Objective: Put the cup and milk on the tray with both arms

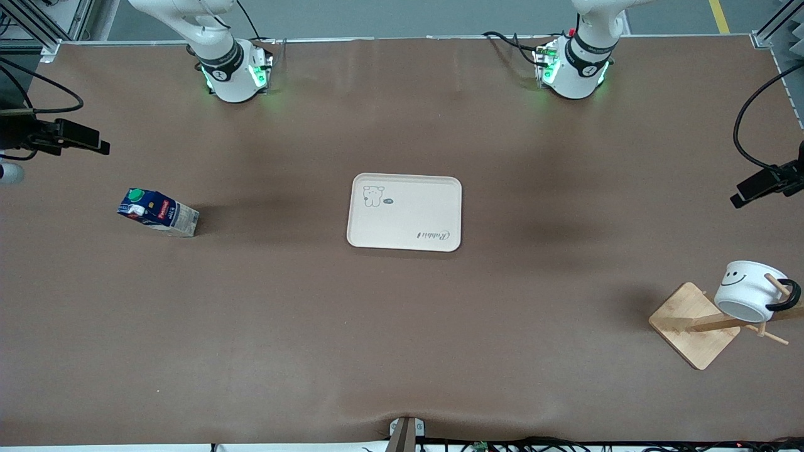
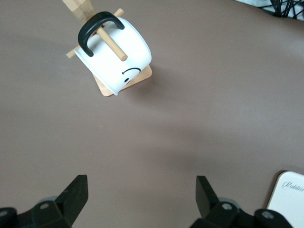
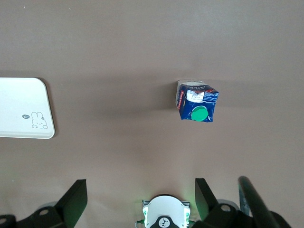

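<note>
Brown desk (image 1: 402, 326) carries the light, crushable milk (image 1: 158, 213) at nine o'clock of the tray (image 1: 405, 212) and the hard, breakable cup (image 1: 747, 290) hung on a wooden rack (image 1: 694, 323) at four o'clock, so the open left hand (image 2: 141, 192) should pinch the cup's wall and the open right hand (image 3: 141, 194) the carton's flat sides.

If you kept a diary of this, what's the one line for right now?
cup: hanging on wooden rack | milk: on table | tray: nothing on it | left gripper: open | right gripper: open

You see two white jointed arms (image 1: 217, 56) with black bands. Their bases (image 1: 568, 72) glow green, with black cables trailing. The black fingers (image 2: 71, 194) are angular.
</note>
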Tool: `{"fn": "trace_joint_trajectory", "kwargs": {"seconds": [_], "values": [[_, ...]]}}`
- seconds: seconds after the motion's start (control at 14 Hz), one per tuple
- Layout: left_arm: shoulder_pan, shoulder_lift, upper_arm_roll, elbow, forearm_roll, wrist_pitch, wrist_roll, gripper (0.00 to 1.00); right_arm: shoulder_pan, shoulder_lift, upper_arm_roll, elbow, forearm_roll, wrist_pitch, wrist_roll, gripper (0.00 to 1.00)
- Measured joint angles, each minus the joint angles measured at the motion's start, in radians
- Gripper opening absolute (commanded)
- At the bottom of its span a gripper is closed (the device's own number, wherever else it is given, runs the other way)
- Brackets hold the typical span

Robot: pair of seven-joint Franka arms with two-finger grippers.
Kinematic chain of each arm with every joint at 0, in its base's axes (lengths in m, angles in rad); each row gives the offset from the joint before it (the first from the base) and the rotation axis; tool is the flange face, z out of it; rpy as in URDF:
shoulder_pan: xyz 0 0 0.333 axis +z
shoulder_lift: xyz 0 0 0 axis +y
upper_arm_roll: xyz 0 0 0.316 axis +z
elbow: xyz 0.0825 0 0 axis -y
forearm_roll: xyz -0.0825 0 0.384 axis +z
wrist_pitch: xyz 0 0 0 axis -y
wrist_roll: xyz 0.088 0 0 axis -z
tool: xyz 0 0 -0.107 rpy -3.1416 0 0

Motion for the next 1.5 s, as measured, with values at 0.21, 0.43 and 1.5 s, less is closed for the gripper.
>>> {"fn": "trace_joint_trajectory", "kwargs": {"seconds": [0.21,0.43,1.5], "values": [[0.029,0.016,0.000,-0.024,-0.046,0.038,0.000,1.00,0.000,0.000,0.000,0.000,0.000,0.000,0.000,1.00],[0.045,0.045,0.000,-0.029,-0.055,0.072,0.000,1.00,0.000,0.000,0.000,0.000,0.000,0.000,0.000,1.00],[0.076,0.151,0.001,0.001,-0.081,0.167,0.128,1.00,0.000,0.003,0.000,0.000,0.000,0.001,0.000,1.00]]}}
